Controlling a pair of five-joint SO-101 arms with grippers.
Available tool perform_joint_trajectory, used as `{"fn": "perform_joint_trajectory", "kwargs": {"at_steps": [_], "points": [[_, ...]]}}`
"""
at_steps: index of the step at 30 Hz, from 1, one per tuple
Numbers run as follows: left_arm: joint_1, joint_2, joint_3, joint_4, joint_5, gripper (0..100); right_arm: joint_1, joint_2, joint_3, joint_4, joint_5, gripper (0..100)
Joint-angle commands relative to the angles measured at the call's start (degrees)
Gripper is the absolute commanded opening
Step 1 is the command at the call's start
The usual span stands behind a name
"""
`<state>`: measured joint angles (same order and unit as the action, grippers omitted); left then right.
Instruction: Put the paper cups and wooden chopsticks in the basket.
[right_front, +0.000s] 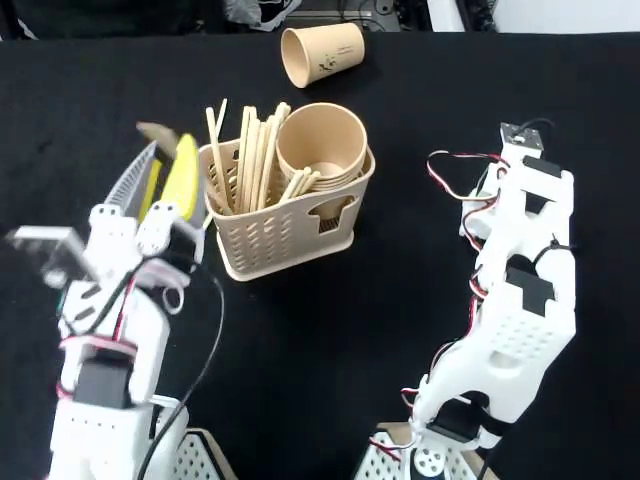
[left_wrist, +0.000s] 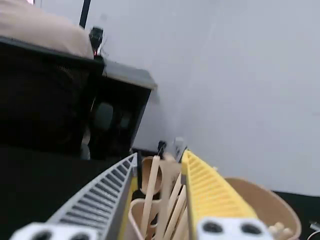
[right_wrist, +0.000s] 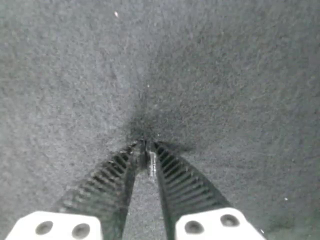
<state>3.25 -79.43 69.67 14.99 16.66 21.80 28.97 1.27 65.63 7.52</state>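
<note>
1. Your left gripper (left_wrist: 160, 156) — one yellow ribbed finger, one grey, white screw-holed mounts behind.
2. Your right gripper (right_wrist: 146, 150): dark ribbed fingers.
3. Behind that claw, the white right arm (right_front: 525, 320) trails red-white-black cables (right_front: 434, 168).

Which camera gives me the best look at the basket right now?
High view: the whole basket shows, with chopsticks and cups inside. The left wrist view catches its near rim past the left gripper. The right wrist view faces black table.
</note>
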Motion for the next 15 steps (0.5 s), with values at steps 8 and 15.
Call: {"fn": "perform_joint_trajectory", "kwargs": {"at_steps": [8,15], "points": [[-2.9,22.2,-34.9,34.7,0.4,21,-0.1,-1.3,0.0,-0.4,0.4,1.2],[-15.0,37.1,-48.9,44.7,0.6,21,-0.1,-1.3,0.0,-0.4,0.4,1.2]]}}
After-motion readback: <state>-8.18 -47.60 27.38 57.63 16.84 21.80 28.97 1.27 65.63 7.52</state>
